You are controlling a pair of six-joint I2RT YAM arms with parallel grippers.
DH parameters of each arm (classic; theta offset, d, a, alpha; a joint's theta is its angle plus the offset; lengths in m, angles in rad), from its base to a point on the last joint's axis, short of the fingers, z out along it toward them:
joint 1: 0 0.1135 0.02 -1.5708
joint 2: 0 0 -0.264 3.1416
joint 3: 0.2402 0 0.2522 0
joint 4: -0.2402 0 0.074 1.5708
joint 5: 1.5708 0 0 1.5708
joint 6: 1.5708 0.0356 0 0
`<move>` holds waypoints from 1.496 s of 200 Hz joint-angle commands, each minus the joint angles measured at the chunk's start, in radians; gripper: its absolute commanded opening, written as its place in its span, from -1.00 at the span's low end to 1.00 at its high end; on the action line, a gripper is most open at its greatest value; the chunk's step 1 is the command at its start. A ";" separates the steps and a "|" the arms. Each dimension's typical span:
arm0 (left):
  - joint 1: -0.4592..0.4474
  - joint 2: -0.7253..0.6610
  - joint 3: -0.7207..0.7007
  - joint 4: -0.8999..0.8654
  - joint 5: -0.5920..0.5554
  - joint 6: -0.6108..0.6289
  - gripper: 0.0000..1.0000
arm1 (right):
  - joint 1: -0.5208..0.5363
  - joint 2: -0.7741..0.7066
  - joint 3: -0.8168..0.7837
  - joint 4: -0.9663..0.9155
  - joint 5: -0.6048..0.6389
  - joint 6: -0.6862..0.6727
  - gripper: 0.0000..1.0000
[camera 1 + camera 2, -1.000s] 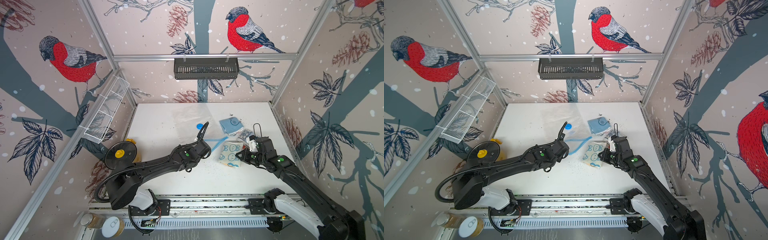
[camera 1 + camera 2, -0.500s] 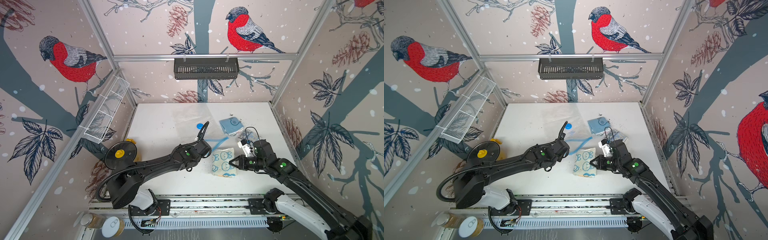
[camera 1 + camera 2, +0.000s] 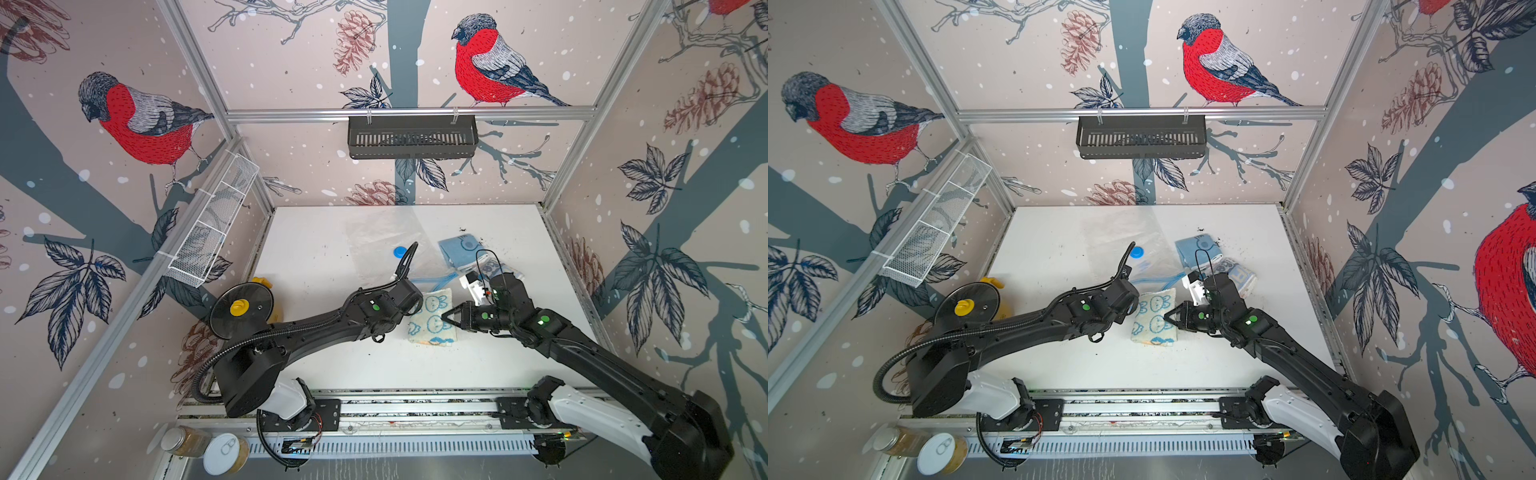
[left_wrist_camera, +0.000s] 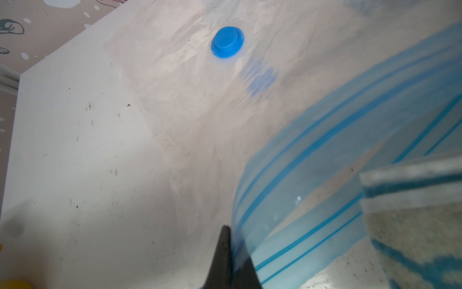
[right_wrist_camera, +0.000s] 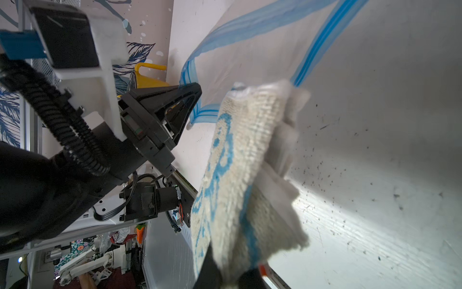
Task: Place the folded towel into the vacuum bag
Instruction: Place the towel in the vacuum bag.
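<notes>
The right pincer is pressed shut on 1 side edge of the folded towel, a cream terry cloth with blue figures. It holds the towel just in front of the vacuum bag. The left pincer is shut too, pinching 1 layer of the bag's blue zip-seal strip and holding it up off the tabletop, so the mouth arches open. The clear bag body stretches from that mouth toward the back wall, with its round blue valve cap well inside.

The coming move turns on this: the mouth lies just beyond the towel's far short edge, and the towel's long axis points roughly into it. In the left wrist view the towel sits just beside the raised strip, though I cannot tell from these angles whether its leading edge has crossed the lip. The right arm is the nearer one and carries the towel. It likely needs to push straight along that axis, under the lifted lip, while the left arm holds the mouth up.
</notes>
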 commanded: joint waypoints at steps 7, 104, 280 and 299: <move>0.002 -0.012 0.003 0.002 0.015 -0.023 -1.00 | -0.025 0.048 0.013 0.105 0.031 0.042 -0.98; 0.002 -0.008 0.021 0.008 0.113 -0.040 -1.00 | -0.077 0.182 -0.014 0.354 0.113 0.259 -0.98; 0.003 0.021 0.104 0.024 0.263 -0.169 -1.00 | 0.033 0.312 -0.023 0.473 0.401 0.394 -0.88; 0.002 0.027 0.104 0.030 0.278 -0.187 -1.00 | 0.032 0.329 -0.017 0.493 0.411 0.411 -0.87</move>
